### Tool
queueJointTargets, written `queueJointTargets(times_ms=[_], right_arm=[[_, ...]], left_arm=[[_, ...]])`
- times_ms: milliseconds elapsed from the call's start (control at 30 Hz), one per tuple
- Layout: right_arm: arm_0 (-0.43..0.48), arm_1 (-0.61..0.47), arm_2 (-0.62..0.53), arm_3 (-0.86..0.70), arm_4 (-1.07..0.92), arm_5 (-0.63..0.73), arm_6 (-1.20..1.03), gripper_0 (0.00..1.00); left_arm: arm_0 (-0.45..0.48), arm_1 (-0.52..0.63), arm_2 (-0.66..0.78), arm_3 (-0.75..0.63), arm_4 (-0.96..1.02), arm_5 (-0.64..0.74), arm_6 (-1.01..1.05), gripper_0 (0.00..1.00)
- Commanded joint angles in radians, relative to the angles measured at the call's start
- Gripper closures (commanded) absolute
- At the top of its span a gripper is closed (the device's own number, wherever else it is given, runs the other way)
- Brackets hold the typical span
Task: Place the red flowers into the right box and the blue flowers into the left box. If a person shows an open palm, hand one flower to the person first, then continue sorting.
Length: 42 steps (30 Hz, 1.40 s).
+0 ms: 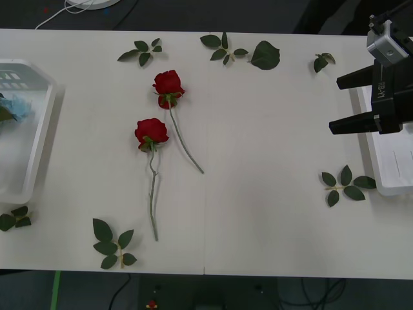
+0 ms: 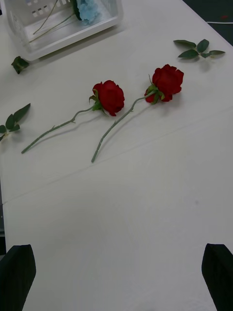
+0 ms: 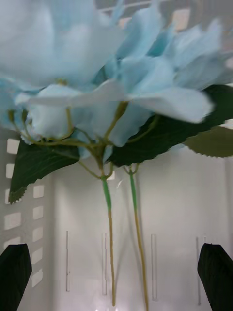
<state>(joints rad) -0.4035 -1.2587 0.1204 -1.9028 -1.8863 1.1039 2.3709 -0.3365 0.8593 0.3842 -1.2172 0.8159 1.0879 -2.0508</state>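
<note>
Left box (image 1: 39, 139) at table's left edge, white tray, rim raised; blue flowers (image 1: 14, 108) inside, against its far part. In left wrist view, blue flowers (image 3: 116, 73) close up over tray floor, two thin stems running down toward left gripper (image 3: 115, 277); black fingertips apart at both corners, nothing between them, raised above left box's floor.

Loose leaf sprig (image 1: 14, 218) at near-left edge just outside tray. Another sprig (image 1: 111, 244) by near edge, beside stem end of nearer rose. Sprig (image 1: 143, 51) near far edge.

Red flowers (image 1: 151, 132) mid-table, left of centre seam: two roses lying flat, blooms toward far edge, stems trailing toward near edge. Farther rose (image 1: 168, 84) with stem angled toward seam; nearer one with kinked stem. Blooms close, not touching; stems apart. Nothing over or against them. Same pair in right wrist view (image 2: 110, 97), open table (image 2: 126, 218) between them and right gripper (image 2: 116, 274).

Sprig and single big leaf (image 1: 265, 55) along far edge, right of centre. Small sprig (image 1: 322, 61) toward far-right corner. Sprig (image 1: 345, 183) near right edge, just beside right box (image 1: 393, 169).

Right gripper (image 1: 345, 102) held above right box rim, black fingers spread wide, pointing toward table centre, holding nothing. Well apart from roses.
</note>
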Motion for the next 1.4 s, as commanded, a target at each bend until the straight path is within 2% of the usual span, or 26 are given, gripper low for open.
queueJointTargets(times_ms=[33, 167, 267, 433, 733, 900, 1200, 1400], right_arm=[[0.002, -0.041, -0.005, -0.012, -0.011, -0.01, 0.03, 0.0], [0.002, -0.041, -0.005, -0.012, -0.011, -0.01, 0.03, 0.0], [0.002, -0.041, -0.005, -0.012, -0.011, -0.01, 0.03, 0.0], [0.002, -0.041, -0.005, -0.012, -0.011, -0.01, 0.03, 0.0], [0.002, -0.041, -0.005, -0.012, -0.011, -0.01, 0.03, 0.0], [0.002, -0.041, -0.005, -0.012, -0.011, -0.01, 0.03, 0.0], [0.002, -0.041, -0.005, -0.012, -0.011, -0.01, 0.03, 0.0], [0.002, -0.041, -0.005, -0.012, -0.011, -0.01, 0.03, 0.0]], left_arm=[[-0.082, 0.052, 0.061, -0.107, 0.014, 0.191, -0.074, 0.0], [-0.173, 0.05, 0.096, -0.131, 0.051, 0.38, -0.039, 0.0], [-0.251, 0.043, 0.088, -0.131, 0.092, 0.538, 0.061, 0.0], [-0.331, 0.003, 0.033, -0.154, 0.121, 0.655, 0.182, 0.0], [-0.409, -0.129, -0.128, -0.291, 0.097, 0.782, 0.472, 0.0], [-0.452, -0.19, -0.223, -0.317, 0.077, 0.796, 0.609, 0.0], [-0.53, -0.299, -0.337, -0.315, -0.055, 0.796, 0.678, 0.0], [-0.539, -0.306, -0.354, -0.297, -0.035, 0.803, 0.735, 0.0]])
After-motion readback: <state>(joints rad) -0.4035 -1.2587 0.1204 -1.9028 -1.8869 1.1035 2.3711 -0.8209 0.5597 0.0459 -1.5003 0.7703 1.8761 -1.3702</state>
